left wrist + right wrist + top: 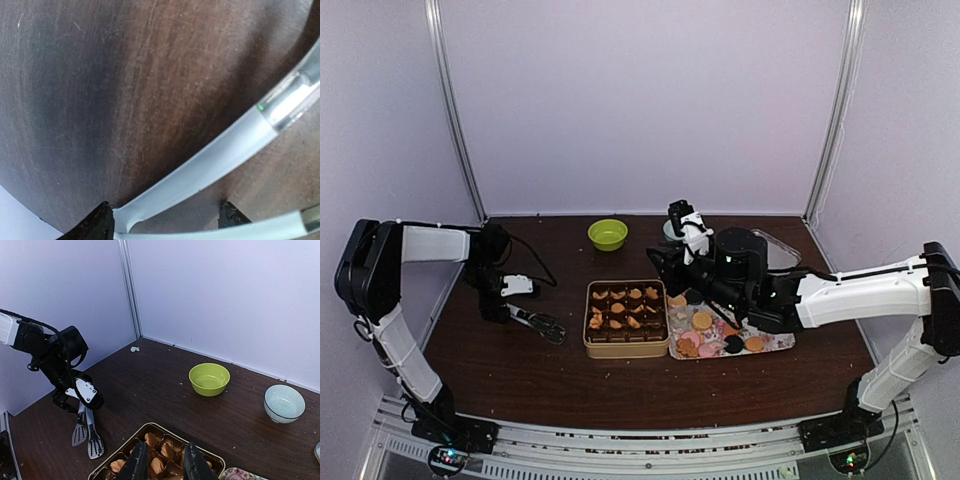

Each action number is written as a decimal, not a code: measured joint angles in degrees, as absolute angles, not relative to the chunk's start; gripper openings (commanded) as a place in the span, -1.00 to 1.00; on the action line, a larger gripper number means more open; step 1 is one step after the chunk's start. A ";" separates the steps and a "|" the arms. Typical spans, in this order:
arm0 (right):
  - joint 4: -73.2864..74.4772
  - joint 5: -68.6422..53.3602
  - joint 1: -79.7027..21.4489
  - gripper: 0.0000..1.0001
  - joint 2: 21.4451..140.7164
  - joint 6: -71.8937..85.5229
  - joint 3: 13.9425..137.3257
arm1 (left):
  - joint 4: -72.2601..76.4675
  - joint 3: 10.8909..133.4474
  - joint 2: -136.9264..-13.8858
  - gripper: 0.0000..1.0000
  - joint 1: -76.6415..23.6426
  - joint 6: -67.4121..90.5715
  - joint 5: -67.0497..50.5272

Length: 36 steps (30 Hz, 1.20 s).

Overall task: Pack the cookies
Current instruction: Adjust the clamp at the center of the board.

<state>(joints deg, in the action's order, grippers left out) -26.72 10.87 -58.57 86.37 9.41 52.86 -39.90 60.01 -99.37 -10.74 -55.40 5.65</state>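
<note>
Tan-orange cookies (625, 310) sit in dark paper cups in the tan tin (626, 347). More cookies (702, 320), orange, pink and black, lie on a floral tray (775, 345) right of it. My right gripper (662, 262) is open and empty high above the table; in its wrist view its gripper (164, 465) frames cookies (156, 466) in the tin (212, 458). My left gripper (508, 305) is open around silver tongs (538, 324), tips on the table left of the tin. In the left wrist view, the tongs (210, 160) span the gripper (165, 220).
A green bowl (607, 234) stands behind the tin, and a pale ribbed bowl (284, 403) to its right. A clear lid (778, 250) lies at the back right. The right wrist view shows the left gripper (82, 392) and the tongs (89, 435).
</note>
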 measured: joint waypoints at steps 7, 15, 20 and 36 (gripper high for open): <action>-26.46 11.31 -58.57 -0.55 86.37 9.45 52.86 | -28.80 51.88 -92.12 0.37 -11.75 -54.96 7.44; -26.33 11.49 -58.57 -0.60 86.37 9.65 52.88 | -21.58 49.60 -88.64 0.30 -11.86 -54.63 7.29; -26.26 11.88 -58.57 -0.64 86.37 9.67 52.88 | -19.64 48.10 -88.84 0.24 -12.01 -54.35 7.01; -25.39 12.58 -58.57 -0.76 86.37 10.74 52.88 | -22.02 55.53 -94.65 -0.34 -13.21 -53.56 3.31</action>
<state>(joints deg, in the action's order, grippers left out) -25.39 12.58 -58.57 86.37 10.74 52.88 -22.02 55.53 -94.65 -13.21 -53.56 3.31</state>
